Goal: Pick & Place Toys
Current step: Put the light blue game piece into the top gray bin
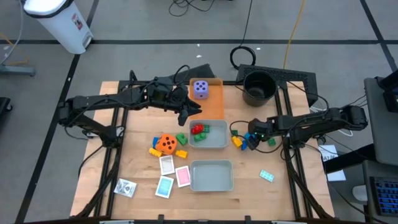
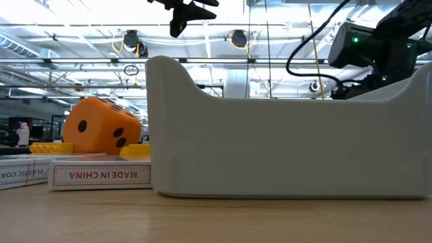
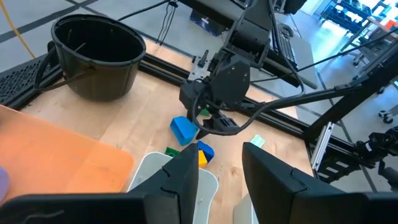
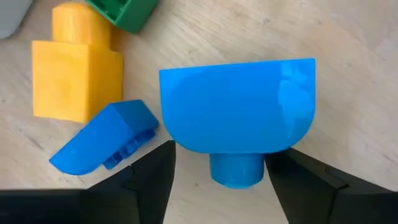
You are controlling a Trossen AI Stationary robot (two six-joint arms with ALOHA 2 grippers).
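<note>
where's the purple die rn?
High view: the purple die sits on the flat orange tray at the table's far edge, left of the black bucket and just past the left gripper.

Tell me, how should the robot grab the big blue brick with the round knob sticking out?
Probably by the round knob, coming straight down from above. In the right wrist view the blue brick lies on the wood, its knob pointing between the open right gripper fingers. The knob is narrow enough to fit between them; the body looks wider than their gap. The yellow brick sits clear of it.
</note>
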